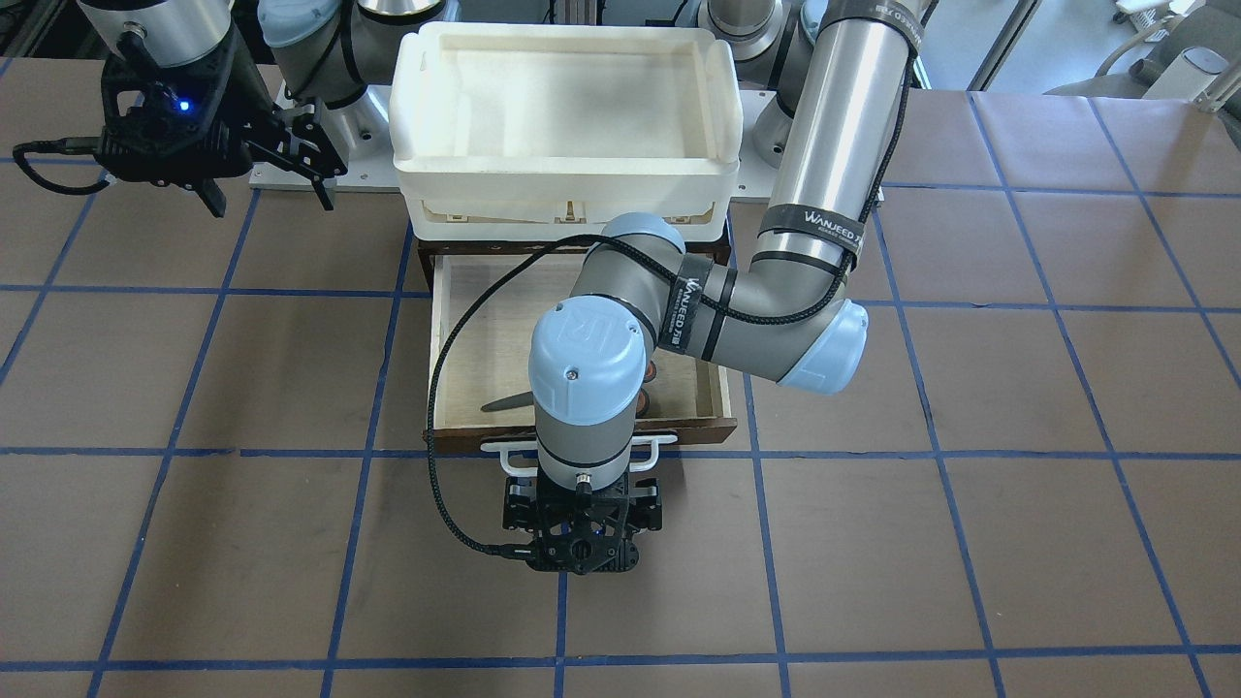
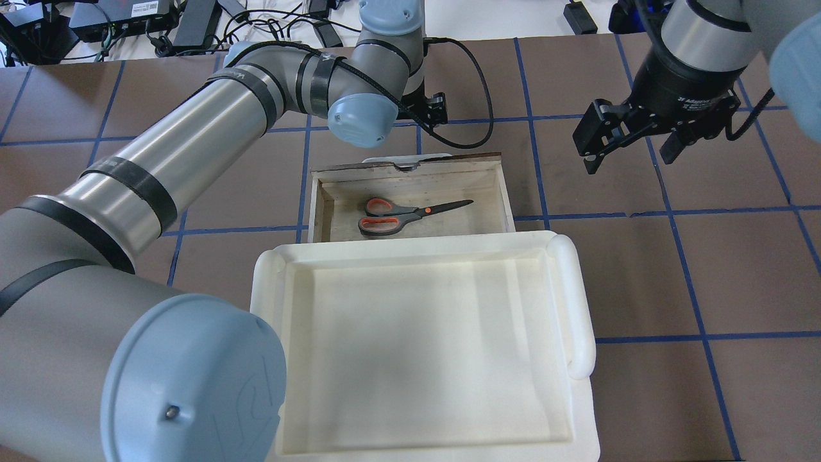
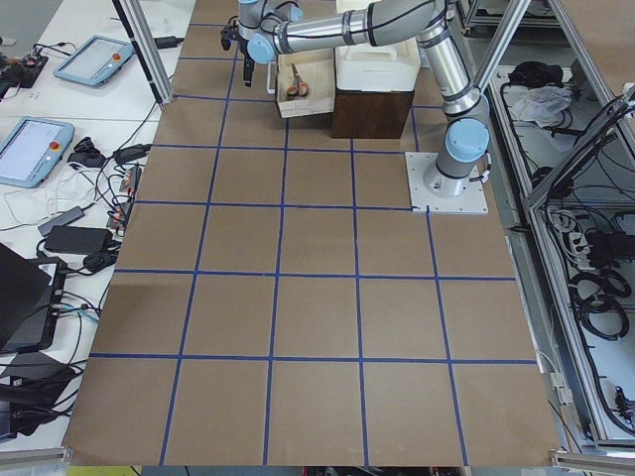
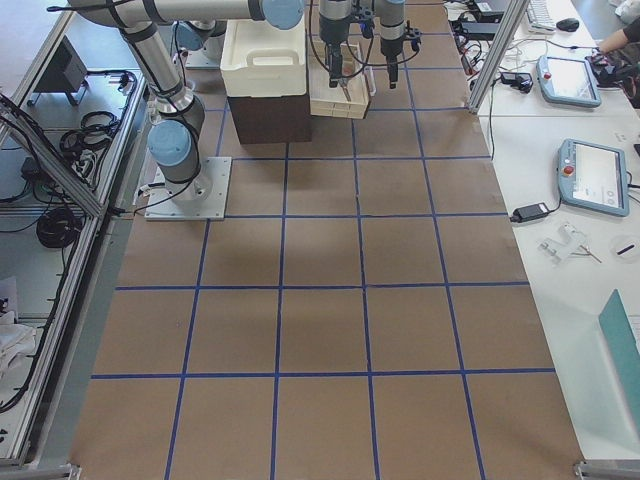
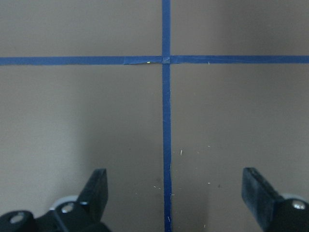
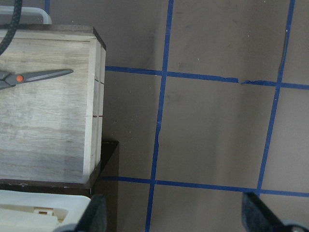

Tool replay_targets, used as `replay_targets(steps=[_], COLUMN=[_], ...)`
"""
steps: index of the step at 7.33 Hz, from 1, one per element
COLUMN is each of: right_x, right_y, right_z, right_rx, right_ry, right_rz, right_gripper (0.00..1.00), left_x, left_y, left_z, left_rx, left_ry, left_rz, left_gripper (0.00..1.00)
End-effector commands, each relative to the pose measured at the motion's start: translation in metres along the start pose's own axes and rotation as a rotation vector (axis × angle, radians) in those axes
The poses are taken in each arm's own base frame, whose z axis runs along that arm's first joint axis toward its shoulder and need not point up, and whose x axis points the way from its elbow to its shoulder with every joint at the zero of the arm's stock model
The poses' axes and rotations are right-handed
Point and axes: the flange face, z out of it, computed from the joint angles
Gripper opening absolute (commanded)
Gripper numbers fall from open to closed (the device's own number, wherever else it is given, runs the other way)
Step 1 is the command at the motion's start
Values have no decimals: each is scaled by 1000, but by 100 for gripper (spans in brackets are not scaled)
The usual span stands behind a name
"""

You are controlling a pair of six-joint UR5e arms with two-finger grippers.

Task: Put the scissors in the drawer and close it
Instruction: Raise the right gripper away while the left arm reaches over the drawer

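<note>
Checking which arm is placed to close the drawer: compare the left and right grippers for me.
The left gripper stands just in front of the drawer's white handle, over bare table; the right gripper hangs off to the drawer's side. The left arm reaches across above the drawer; the right arm does not. Both grippers are open, hold nothing and point down.

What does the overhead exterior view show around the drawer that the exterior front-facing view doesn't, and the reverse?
Overhead only: the whole scissors lying flat inside the drawer. In the front-facing view the left arm covers all but the blade and bits of the handles.

Front-facing only: the left gripper in full, just outside the white handle. Overhead catches only slivers of both.

Both: the drawer open, the white tray above it, and the right gripper open off to one side.
</note>
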Motion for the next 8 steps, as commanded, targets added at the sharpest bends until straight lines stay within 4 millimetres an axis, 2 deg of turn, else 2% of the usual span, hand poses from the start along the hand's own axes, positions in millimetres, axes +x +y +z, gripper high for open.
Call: replay_targets(steps=[1, 2, 4, 8], right_x=[7, 11, 10, 11], right_y=[1, 0, 0, 0], right_z=[1, 1, 1, 1], right_rx=[-14, -12, -14, -13], right_ry=[-2, -3, -11, -15], right_rz=[16, 23, 19, 25], right_gripper=[100, 100, 100, 100], left_x=[6, 14, 17, 25], left_y=[5, 9, 15, 24], left_z=[27, 38, 47, 39], left_rx=[-44, -72, -114, -133], left_ry=[-12, 11, -3, -16], left_rz=[-45, -64, -68, -56], left_gripper=[100, 100, 100, 100])
